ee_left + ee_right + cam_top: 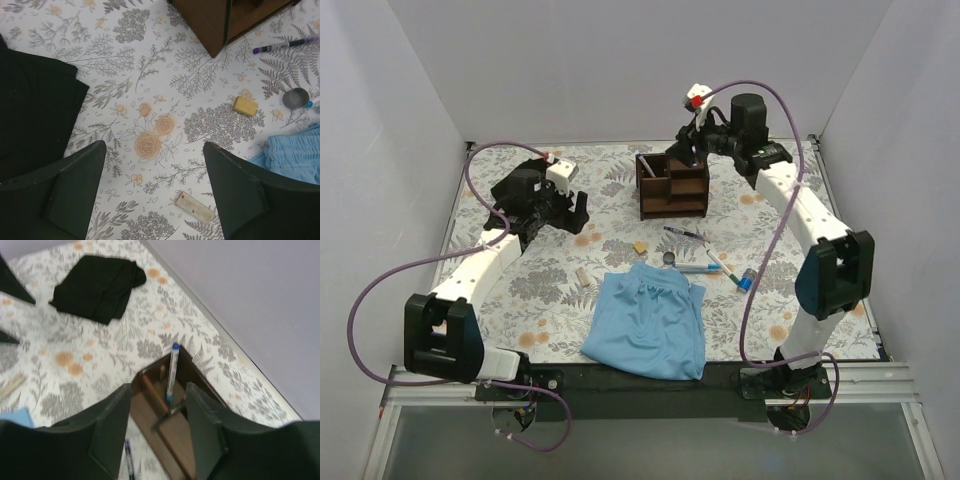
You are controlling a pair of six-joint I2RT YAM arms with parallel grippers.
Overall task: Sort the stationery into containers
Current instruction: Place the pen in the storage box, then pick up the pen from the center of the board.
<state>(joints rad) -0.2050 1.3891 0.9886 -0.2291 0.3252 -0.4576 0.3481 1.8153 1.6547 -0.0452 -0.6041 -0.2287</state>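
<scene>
The dark brown organizer (672,185) stands at the back of the table. My right gripper (682,150) hovers just above it, open (157,390). A white pen with a blue cap (172,371) stands free in a back compartment of the organizer (175,435), between the spread fingers. My left gripper (575,212) is open (155,185) above bare table, with a pale block (195,207) near its right finger. A tan eraser (245,105), a dark ring (296,98) and a purple pen (285,46) lie further right. More pens (698,267) and a blue-capped cylinder (747,281) lie in front of the organizer.
A light blue cloth (650,322) lies front centre, its edge close to the left gripper's right finger (295,152). A black cloth (35,115) lies to the left of the left gripper, also seen at far left of the right wrist view (97,285). Walls enclose the table.
</scene>
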